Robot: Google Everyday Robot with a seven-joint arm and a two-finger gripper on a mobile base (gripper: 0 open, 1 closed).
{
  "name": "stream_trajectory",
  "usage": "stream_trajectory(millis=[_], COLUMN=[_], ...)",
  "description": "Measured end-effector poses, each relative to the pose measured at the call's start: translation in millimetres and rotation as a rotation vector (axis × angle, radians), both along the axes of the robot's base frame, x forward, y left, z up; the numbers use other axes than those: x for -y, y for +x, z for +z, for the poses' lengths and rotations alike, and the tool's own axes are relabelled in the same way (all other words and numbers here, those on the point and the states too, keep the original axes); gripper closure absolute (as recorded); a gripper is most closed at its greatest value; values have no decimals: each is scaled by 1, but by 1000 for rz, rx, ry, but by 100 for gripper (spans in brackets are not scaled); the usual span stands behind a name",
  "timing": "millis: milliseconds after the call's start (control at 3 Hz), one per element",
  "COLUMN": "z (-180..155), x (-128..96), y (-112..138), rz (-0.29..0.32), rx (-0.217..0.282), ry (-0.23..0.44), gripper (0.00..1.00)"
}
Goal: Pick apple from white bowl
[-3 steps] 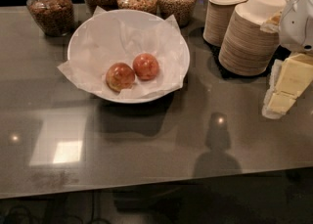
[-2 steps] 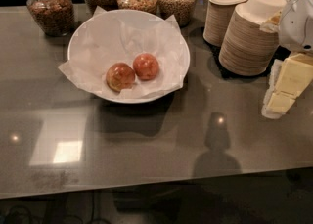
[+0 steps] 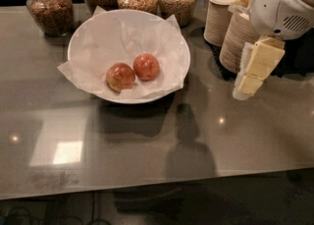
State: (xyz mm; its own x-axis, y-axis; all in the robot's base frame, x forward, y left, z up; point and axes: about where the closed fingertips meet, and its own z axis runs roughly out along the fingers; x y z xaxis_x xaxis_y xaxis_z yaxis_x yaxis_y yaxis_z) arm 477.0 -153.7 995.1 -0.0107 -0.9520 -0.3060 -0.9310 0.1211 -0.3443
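Sitting in the paper-lined white bowl (image 3: 84, 47), the red-orange apple (image 3: 146, 67) touches a yellow-mottled apple (image 3: 120, 76). Well apart from them, near the view's right edge, the claw (image 3: 248, 87) hangs over the table (image 3: 147, 145), partly hiding stacks of paper bowls (image 3: 235, 40); it is wide open. Four grain-filled jars (image 3: 49, 10) behind are cut off at the top.

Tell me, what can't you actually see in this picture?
All in the one camera view:
Tool, hanging right of the white bowl: its arm runs off the right edge.
Jars: tops cut by the top edge.
Paper bowl stacks: partly behind the robot's arm.
Red apple: underside hidden against the paper lining.
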Motion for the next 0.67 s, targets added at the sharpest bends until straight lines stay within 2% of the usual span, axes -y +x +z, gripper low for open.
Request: stream_trajectory(millis=[333,667], z=[13,14], x=[-60,-100], y=[17,23], rz=[197,336], rx=[56,69], ry=[54,82], gripper=[0,0])
